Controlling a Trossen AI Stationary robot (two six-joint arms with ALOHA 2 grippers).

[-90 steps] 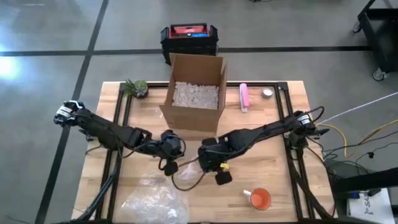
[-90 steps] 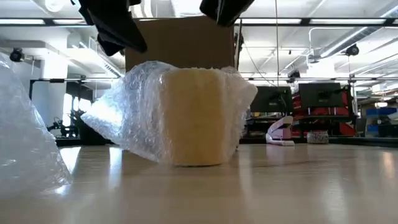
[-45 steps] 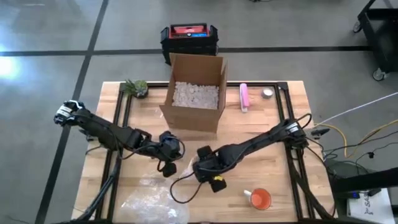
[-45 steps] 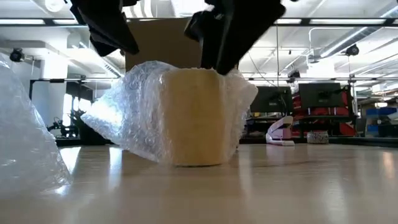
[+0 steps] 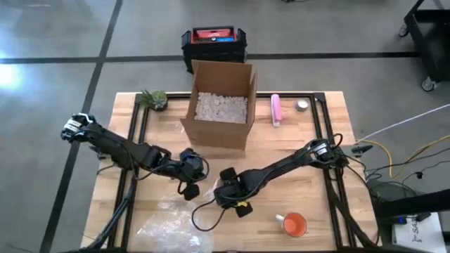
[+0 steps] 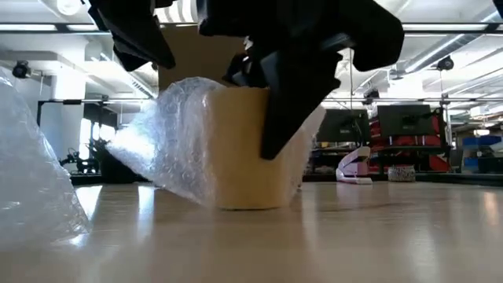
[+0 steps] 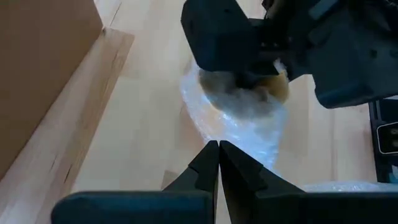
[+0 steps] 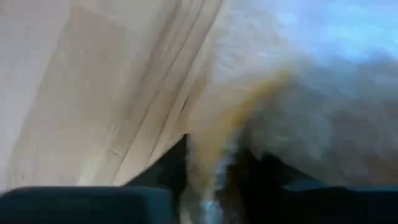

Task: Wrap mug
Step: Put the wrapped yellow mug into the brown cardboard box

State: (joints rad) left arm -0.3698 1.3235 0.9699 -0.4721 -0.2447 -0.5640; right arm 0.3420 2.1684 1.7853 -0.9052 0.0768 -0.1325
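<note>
Mug (image 6: 244, 149) — cream, upright on the counter (image 6: 354, 236), partly swathed in bubble wrap (image 6: 169, 145).

High view: right hand (image 5: 228, 193) sits over the mug, left hand (image 5: 188, 184) just beside it; cardboard box (image 5: 219, 105) of packing fill lies beyond both, loose wrap (image 5: 172, 226) and an orange cup (image 5: 294, 225) on the near side.

Low view: right hand reaches down across the mug's front, probably to pin the wrap; whether spread or pinching, cannot tell.

Left wrist view: left hand's fingers (image 7: 208, 168) pressed together, empty, short of the wrap — apparently waiting.

Right wrist view: wrap and mug fill the right half of the frame, right against the hand.
</note>
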